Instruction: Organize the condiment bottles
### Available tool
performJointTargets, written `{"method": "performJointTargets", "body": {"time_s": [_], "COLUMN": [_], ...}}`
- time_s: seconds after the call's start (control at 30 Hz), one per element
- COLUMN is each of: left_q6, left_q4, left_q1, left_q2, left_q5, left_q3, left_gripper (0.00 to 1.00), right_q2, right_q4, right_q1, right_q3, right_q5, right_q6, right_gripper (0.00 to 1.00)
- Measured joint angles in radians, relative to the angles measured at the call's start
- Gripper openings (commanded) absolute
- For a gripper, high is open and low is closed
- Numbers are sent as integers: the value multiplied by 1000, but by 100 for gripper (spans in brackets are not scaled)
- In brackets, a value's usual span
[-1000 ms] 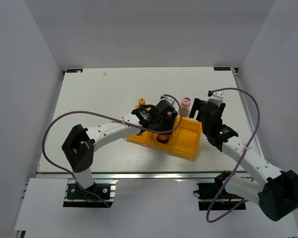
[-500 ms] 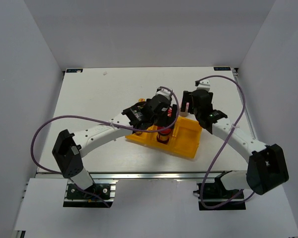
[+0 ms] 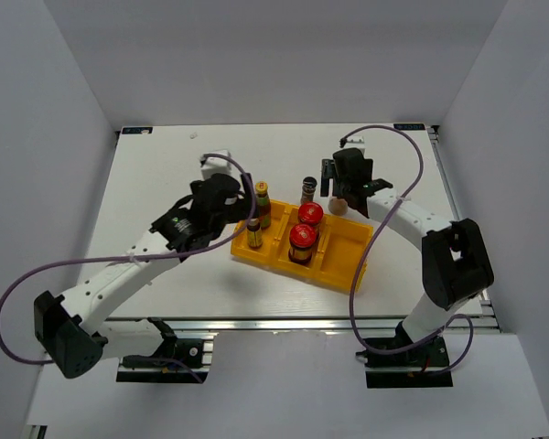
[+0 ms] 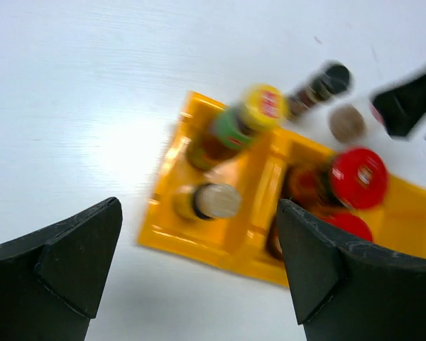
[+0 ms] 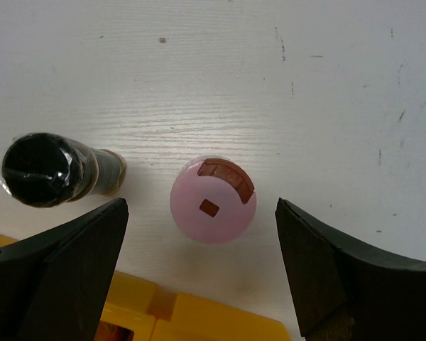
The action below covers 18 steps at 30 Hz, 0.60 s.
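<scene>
The yellow tray [image 3: 343, 256] holds a slim yellow-capped bottle and a smaller beige-capped one in its left compartment and two red-lidded jars [image 3: 310, 215] [image 3: 301, 237] in the middle one. Behind the tray, on the table, stand the dark spice jar [image 3: 308, 188] and the pink-lidded shaker [image 5: 213, 201]. My right gripper [image 5: 201, 213] hangs open directly over the shaker, one finger on each side, not touching it. My left gripper [image 4: 197, 234] is open and empty, above the table left of the tray [image 4: 199, 238]. In the blurred left wrist view I see a yellow cap [image 4: 263, 106] and a red lid [image 4: 358, 177].
White walls close in the table on the left, back and right. The tray's right compartment [image 3: 348, 240] has nothing in it. The spice jar [image 5: 42, 170] stands just left of the shaker, near my right gripper's left finger. The tray's rim [image 5: 199, 320] lies close below the shaker.
My left gripper opened and drew back to the left off the tray, uncovering both red-lidded jars. My right gripper swung back and left until it was over the pink-lidded shaker.
</scene>
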Motion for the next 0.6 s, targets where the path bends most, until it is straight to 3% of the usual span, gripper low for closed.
{"method": "performJointTargets", "body": {"time_s": [0.1, 0.47, 0.6], "left_q6": [-14, -5, 3], "left_q4": [15, 98, 125], "left_q1": [82, 176, 253], "left_q2": [-69, -130, -130], "left_q5": [-6, -5, 32], "left_q3": [-69, -130, -153], "left_gripper": [98, 98, 98], "right_q2": [41, 111, 123], "right_q4": [-9, -90, -116], "right_q1": [-6, -10, -10], "right_q3": [29, 109, 138], "right_q5": [-2, 20, 45], "right_q6": [2, 58, 76], "right_gripper": [88, 74, 61]}}
